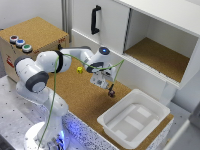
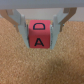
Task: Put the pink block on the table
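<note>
One arm reaches low over the table (image 1: 75,95), claw (image 2: 40,31) clamped on the pink block (image 2: 39,35).

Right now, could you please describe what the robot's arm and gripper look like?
The arm is a chain of rounded white segments with dark grey joint sections, rising from a white base. A blue light glows on top near the wrist. A thin green cable runs from the base along the arm to the gripper, which is white. In the wrist view its fingers look pale grey and flat.

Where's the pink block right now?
The pink block sits between the gripper's fingers over the table, in the middle of the exterior view, near the white tray.
</note>
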Robot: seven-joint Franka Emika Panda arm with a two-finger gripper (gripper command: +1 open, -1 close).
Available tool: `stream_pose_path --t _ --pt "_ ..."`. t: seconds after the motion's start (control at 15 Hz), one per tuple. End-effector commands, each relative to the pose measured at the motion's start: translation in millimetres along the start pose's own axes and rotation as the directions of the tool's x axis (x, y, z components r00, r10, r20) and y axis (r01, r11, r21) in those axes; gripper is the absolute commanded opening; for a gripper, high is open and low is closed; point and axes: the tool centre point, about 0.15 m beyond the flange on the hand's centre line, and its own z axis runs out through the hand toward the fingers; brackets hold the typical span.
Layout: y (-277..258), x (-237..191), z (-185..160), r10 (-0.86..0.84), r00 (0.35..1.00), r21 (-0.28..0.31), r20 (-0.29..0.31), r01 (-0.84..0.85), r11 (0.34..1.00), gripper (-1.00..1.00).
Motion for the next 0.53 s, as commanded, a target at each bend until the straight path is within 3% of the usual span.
stream_pose_path --t 0.0,0.13,0.2,0.47 --pt "-24.6 10.3 63.8 0.073 0.995 -0.179 0.062 -0.061 0.982 -1.00" --pt "-24.7 8.9 66.0 0.073 0.994 -0.160 0.082 -0.059 0.985 -1.00" --pt "-26.6 8.9 62.2 0.058 0.995 -0.146 0.077 -0.046 0.988 1.00" --pt "-22.5 10.6 40.9 0.086 0.995 -0.111 0.053 -0.080 0.991 1.00"
